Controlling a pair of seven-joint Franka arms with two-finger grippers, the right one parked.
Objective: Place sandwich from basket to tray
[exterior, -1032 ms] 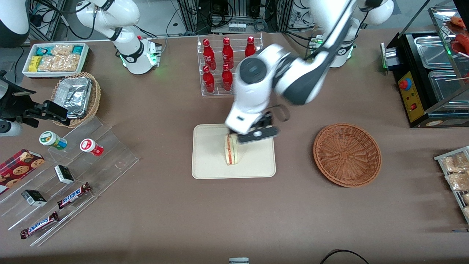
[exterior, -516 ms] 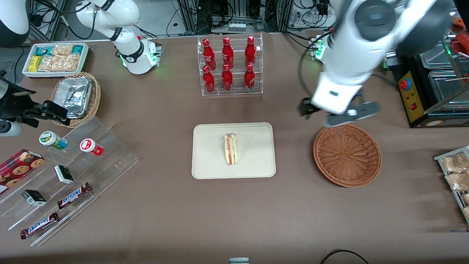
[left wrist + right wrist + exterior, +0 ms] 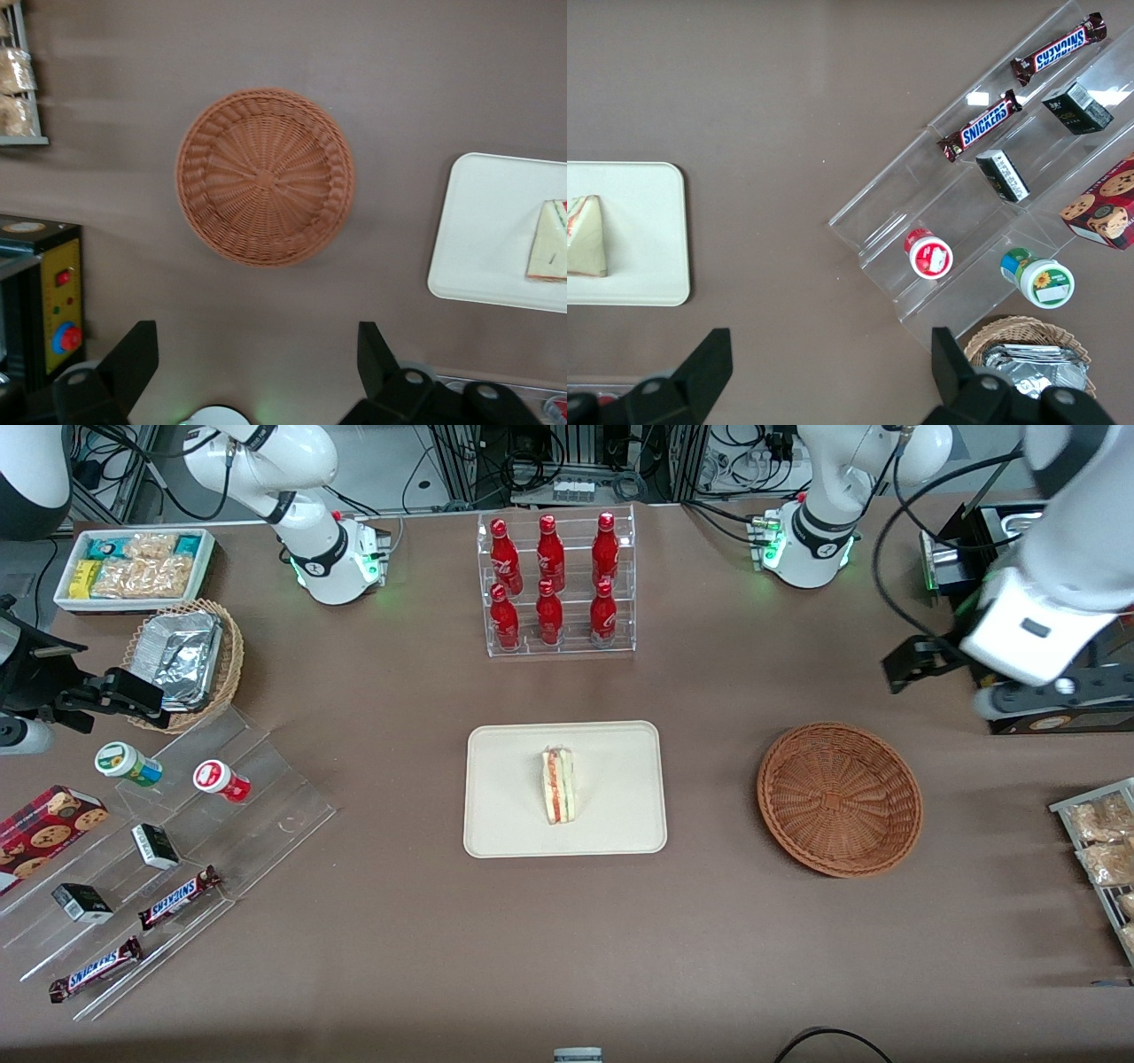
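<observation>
The sandwich (image 3: 559, 785) lies on its side on the cream tray (image 3: 620, 828) in mid-table, filling edge up. The reddish-brown wicker basket (image 3: 839, 799) sits empty beside the tray, toward the working arm's end. My left gripper (image 3: 1050, 695) hangs high above the table, farther from the front camera than the basket and out by the black machine. It is open and empty. In the left wrist view its gripper (image 3: 257, 359) shows wide apart over bare table, with the basket (image 3: 265, 176), the tray (image 3: 483, 239) and the sandwich (image 3: 549, 241) in sight. The right wrist view shows the sandwich (image 3: 586, 237) on the tray (image 3: 651, 266).
A clear rack of red bottles (image 3: 555, 584) stands farther back than the tray. A black warming machine (image 3: 1019, 629) and a snack rack (image 3: 1103, 850) are at the working arm's end. An acrylic step display (image 3: 177, 850), a foil-filled basket (image 3: 186, 660) and a white bin (image 3: 133, 567) are at the parked arm's end.
The gripper left the sandwich on the tray, rose and swung away past the basket toward the working arm's end. The sandwich has stayed put.
</observation>
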